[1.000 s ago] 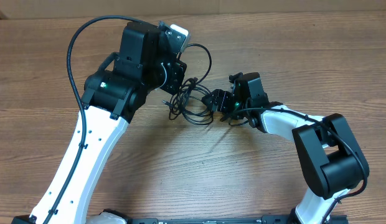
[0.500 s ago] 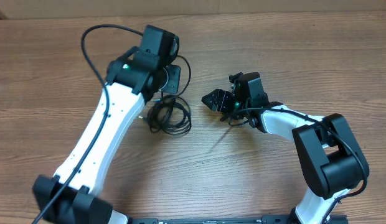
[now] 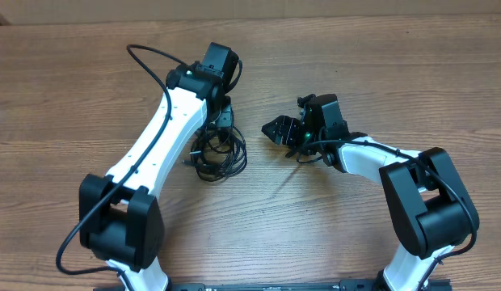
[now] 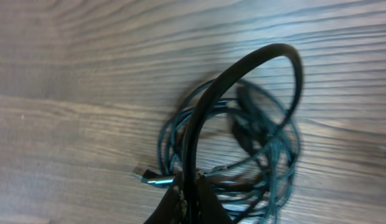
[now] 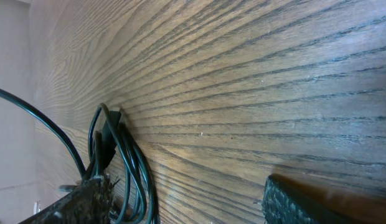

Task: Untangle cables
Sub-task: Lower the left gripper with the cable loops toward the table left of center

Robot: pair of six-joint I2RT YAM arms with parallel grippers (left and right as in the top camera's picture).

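Several thin black cables (image 3: pixel 219 153), coiled in loose tangled loops, lie on wooden surface (image 3: pixel 372 56) just below left tool (image 3: pixel 225 115), which is clamped shut on one raised loop. Right tool (image 3: pixel 276 129) gapes empty, well apart. One second earlier bundle sat between both tools; since dragged leftward.

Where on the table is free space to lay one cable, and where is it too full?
Bare wood lies left of the left arm, along the far edge of the table, and in front between both arms. It is tight around the cables at the left gripper, up to the right gripper.
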